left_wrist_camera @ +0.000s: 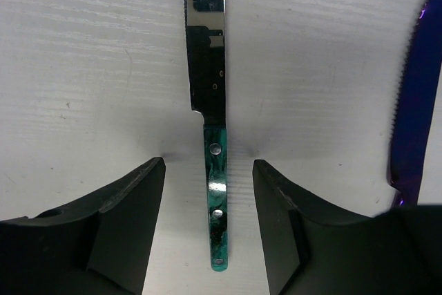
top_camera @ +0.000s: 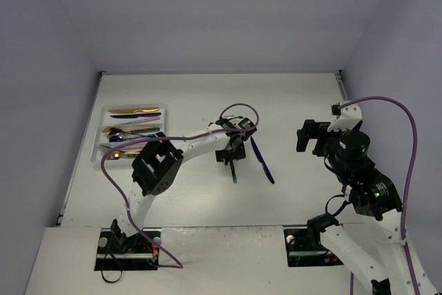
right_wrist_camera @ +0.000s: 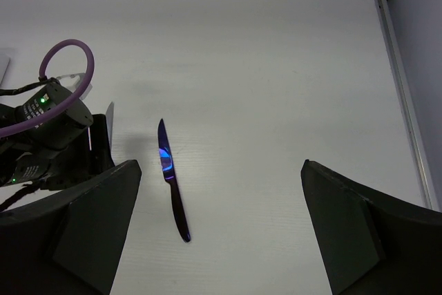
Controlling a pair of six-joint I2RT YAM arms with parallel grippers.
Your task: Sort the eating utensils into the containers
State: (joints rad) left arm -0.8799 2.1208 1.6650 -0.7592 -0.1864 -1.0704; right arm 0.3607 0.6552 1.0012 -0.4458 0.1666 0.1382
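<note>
A knife with a teal marbled handle [left_wrist_camera: 217, 198] and a shiny blade lies flat on the white table. My left gripper [left_wrist_camera: 209, 191] is lowered over it and open, one finger on each side of the handle with a gap on both sides. From above, the left gripper [top_camera: 232, 155] stands over that teal knife [top_camera: 235, 171]. A dark blue knife [top_camera: 261, 160] lies just to its right, also seen as the blue knife [left_wrist_camera: 416, 94] and the blue knife [right_wrist_camera: 171, 181]. The white tray [top_camera: 97, 146] at the far left holds several utensils. My right gripper [right_wrist_camera: 219, 170] hangs open and empty above the table.
The left arm's wrist with its purple cable [right_wrist_camera: 52, 119] sits left of the blue knife. The right arm [top_camera: 352, 164] hovers at the right side. A raised rail [right_wrist_camera: 404, 94] borders the table's right edge.
</note>
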